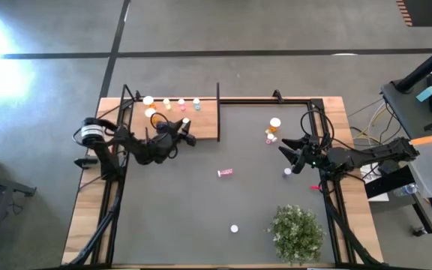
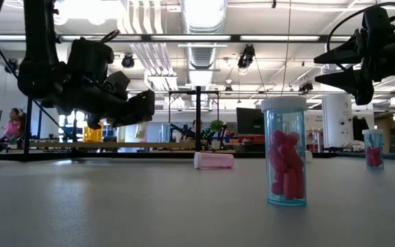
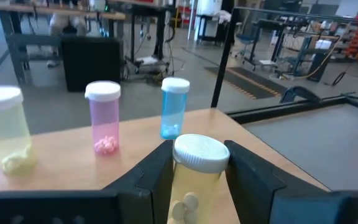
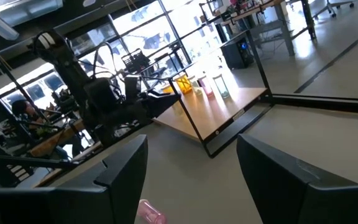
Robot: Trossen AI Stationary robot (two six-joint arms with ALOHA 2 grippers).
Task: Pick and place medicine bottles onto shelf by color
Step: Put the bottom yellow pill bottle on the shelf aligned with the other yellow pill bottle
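The left end effector (image 3: 197, 180) hangs over the wooden shelf (image 1: 201, 124) and its two dark fingers (image 3: 151, 177) are closed on a yellow bottle (image 3: 194, 177) with a white cap. Little round pills show inside that bottle. On the shelf past it stand three more bottles in a row: a pale yellow bottle (image 3: 5, 127), a pink bottle (image 3: 104, 118) and a blue bottle (image 3: 174, 107). All three stand up straight, each a bit apart from the next. From above, the row of small bottles sits along the far edge of the shelf, with a thin black post (image 1: 218, 111) at the shelf's side nearest the middle of the counter (image 1: 201, 217). The right end effector (image 1: 289, 156) is well away from the shelf, up in the air on the other side of the counter, and its fingers are spread wide with nothing between them. Near it an orange bottle (image 1: 274, 124) stands on the counter. A pink bottle on its side (image 1: 225, 173) lies about midway between the shelf and the right end effector. A blue bottle full of pink pills (image 2: 284, 151) stands upright close to the low camera. A green bushy plant (image 1: 297, 232) sits at the near edge of the counter, far from the shelf.
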